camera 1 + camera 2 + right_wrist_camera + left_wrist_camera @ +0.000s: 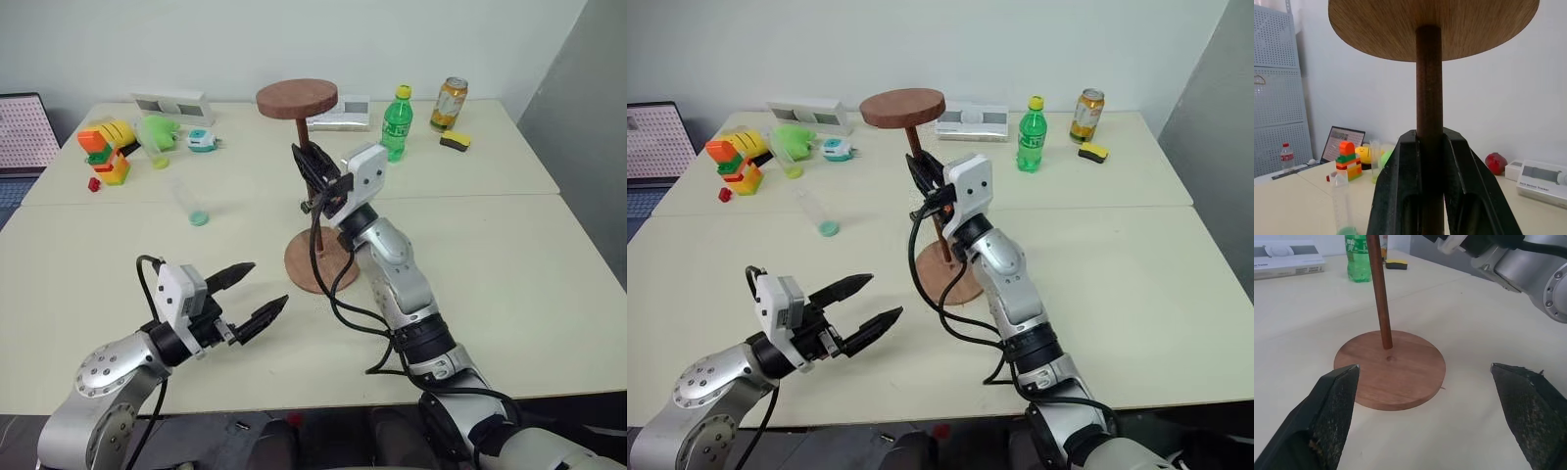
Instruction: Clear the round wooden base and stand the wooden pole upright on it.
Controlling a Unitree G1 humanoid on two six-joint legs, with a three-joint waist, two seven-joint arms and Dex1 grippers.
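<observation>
The round wooden base (302, 272) lies flat mid-table with nothing else on it, and its small centre hole (1391, 357) is uncovered. The wooden pole (301, 131) stands upright with its reddish disc (297, 98) on top. Its lower end (1385, 343) comes down on the base just beside the hole. My right gripper (306, 159) is shut on the pole's shaft below the disc, as the right wrist view shows (1429, 139). My left gripper (267, 284) is open near the table's front left, pointing at the base, with nothing between its fingers (1332, 411).
A clear tube with a green end (189, 202) stands left of the base. Toy blocks (106, 152), a green bottle (396, 123), a can (450, 103) and white boxes (174, 103) line the far side. A laptop (24, 132) sits at the far left.
</observation>
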